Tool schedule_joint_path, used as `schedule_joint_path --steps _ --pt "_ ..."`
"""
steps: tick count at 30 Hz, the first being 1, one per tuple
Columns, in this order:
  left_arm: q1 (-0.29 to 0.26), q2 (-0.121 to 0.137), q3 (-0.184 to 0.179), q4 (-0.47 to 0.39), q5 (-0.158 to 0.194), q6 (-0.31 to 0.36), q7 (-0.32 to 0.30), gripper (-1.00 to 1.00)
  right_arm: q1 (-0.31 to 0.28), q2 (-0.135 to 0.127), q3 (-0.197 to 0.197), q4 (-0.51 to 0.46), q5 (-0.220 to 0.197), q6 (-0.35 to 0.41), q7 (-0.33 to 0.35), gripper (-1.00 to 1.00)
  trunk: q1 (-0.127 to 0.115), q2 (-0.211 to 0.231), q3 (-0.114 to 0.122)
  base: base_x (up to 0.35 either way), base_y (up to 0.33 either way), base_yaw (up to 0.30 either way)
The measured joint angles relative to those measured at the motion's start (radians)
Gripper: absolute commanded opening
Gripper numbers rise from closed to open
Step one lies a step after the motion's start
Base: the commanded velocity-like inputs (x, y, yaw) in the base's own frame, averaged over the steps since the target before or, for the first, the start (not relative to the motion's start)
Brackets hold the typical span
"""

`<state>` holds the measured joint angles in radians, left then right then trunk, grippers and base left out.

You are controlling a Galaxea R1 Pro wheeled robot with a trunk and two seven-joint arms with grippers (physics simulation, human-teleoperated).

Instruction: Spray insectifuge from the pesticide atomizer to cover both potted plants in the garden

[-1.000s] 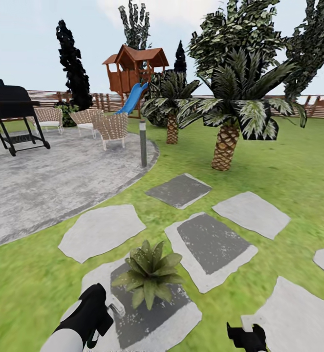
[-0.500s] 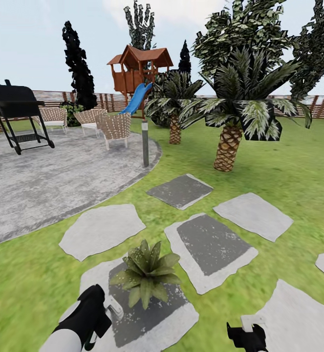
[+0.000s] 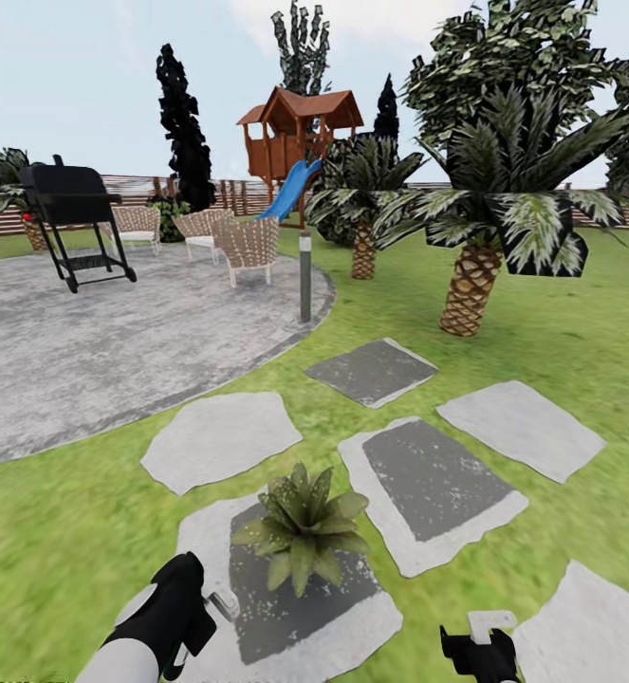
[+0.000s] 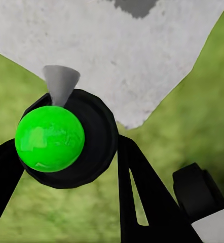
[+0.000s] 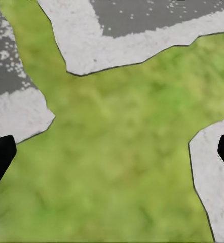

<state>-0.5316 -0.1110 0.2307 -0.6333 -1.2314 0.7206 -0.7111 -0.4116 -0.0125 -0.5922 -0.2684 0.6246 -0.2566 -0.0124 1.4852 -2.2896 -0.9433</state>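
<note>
Left gripper (image 3: 203, 596): you hold the pesticide atomizer (image 4: 61, 136); nozzle aims at the potted plant (image 3: 302, 526).
Right gripper (image 5: 112, 152): spread wide over lawn (image 5: 122, 172).
Plant: on a stepping stone (image 3: 333, 617).
Open room: patio (image 3: 96, 351) beyond, left.

We look over a green lawn (image 3: 561, 332) dotted with grey stepping stones (image 3: 221, 438), beside a round grey paved patio (image 3: 96, 351). On it stand a black grill (image 3: 70, 216) and wicker chairs (image 3: 248, 245). Beyond rise palms (image 3: 490, 223), a wooden playhouse (image 3: 300, 128) with a blue slide (image 3: 288, 190), and a brown slatted fence (image 3: 248, 194) under pale sky.
</note>
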Motion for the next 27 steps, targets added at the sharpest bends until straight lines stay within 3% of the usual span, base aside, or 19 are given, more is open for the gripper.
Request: schedule_joint_path --steps 15,27 --pt "0.0 -0.001 0.011 -0.011 0.011 0.001 0.046 -1.0 0.0 0.0 -0.001 0.0 0.0 0.001 0.001 1.0 0.0 0.0 0.0 0.121 -0.234 0.002" --pt "0.0 0.003 0.014 -0.014 0.012 0.003 0.047 -1.0 0.0 0.0 0.0 0.001 0.001 0.001 0.001 1.0 0.0 0.0 -0.007 0.014 -0.026 0.14"
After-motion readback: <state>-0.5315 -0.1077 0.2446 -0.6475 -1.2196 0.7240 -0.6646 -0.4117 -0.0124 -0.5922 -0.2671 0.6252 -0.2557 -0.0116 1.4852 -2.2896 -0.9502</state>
